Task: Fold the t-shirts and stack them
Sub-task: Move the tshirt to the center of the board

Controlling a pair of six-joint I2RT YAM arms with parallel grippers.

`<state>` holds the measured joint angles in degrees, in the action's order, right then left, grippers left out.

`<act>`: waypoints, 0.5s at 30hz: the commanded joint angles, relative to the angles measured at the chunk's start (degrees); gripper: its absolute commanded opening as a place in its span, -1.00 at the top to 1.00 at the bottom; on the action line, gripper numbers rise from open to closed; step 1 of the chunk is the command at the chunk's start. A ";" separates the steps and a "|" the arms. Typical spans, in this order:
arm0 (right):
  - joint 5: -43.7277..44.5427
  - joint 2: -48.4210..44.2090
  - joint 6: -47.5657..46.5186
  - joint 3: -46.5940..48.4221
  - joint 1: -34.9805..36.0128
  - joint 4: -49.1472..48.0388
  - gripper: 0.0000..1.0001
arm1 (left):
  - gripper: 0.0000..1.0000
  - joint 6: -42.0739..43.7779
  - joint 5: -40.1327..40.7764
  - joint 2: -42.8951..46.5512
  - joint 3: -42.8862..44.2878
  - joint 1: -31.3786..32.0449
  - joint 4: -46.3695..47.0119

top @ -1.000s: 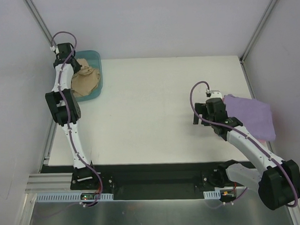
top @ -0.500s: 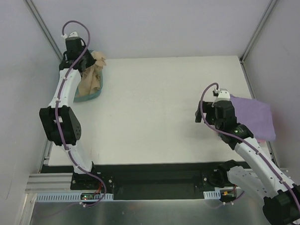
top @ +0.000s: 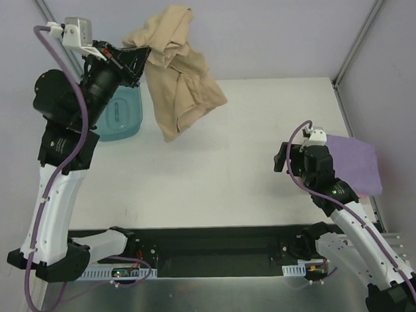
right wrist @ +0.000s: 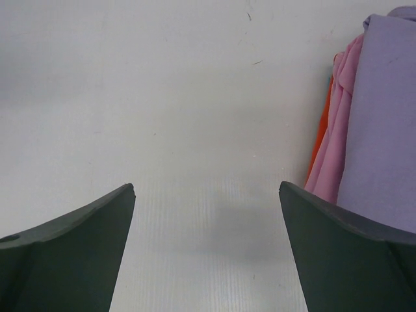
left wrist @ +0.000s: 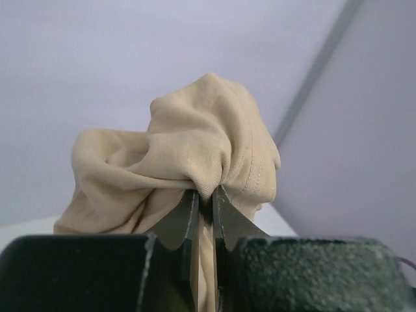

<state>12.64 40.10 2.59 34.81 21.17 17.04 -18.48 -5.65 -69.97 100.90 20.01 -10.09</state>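
A crumpled tan t-shirt [top: 178, 74] hangs in the air high above the table's far left, pinched by my left gripper [top: 138, 54]. In the left wrist view the jaws are shut on a bunched fold of the tan t-shirt [left wrist: 195, 156], my left gripper [left wrist: 205, 195] nearly closed around the cloth. A folded lavender t-shirt [top: 352, 161] lies at the table's right edge on top of a pink one [right wrist: 331, 162]. My right gripper [top: 285, 156] hovers just left of that stack, open and empty, seen in its own view as my right gripper [right wrist: 207, 192] over bare table.
A teal plastic tub [top: 123, 115] sits at the far left of the white table [top: 229, 176], below the raised left arm. An orange cloth edge [right wrist: 320, 133] peeks out under the pink shirt. Walls close in at the back and sides.
My left arm has lifted the tan t-shirt out of the teal tub and swung it up and to the right. The right gripper has risen slightly, still open.
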 commanded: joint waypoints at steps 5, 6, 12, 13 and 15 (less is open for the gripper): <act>0.36 -3.44 1.80 0.79 0.28 0.80 -0.93 | 1.00 -2.44 -9.82 -1.65 -4.39 9.24 3.23; 0.36 -3.71 1.80 0.79 0.19 1.07 -0.93 | 1.00 -2.52 -9.38 -1.92 -6.83 10.65 4.01; 2.91 -3.62 2.07 1.58 0.19 3.17 -0.93 | 0.92 -2.08 -4.47 -6.48 -18.52 18.83 6.13; 3.17 -3.53 1.81 1.84 0.28 3.53 -0.93 | 0.72 -2.61 -3.85 -7.62 -20.03 19.10 6.13; 3.61 -2.83 1.80 2.37 0.19 4.14 -0.93 | 0.23 -2.97 -3.23 -11.84 -22.49 19.36 5.87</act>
<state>13.85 36.77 3.81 34.81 21.17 19.64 -20.32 -11.64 -78.17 82.19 38.24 -6.68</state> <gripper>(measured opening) 0.969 0.192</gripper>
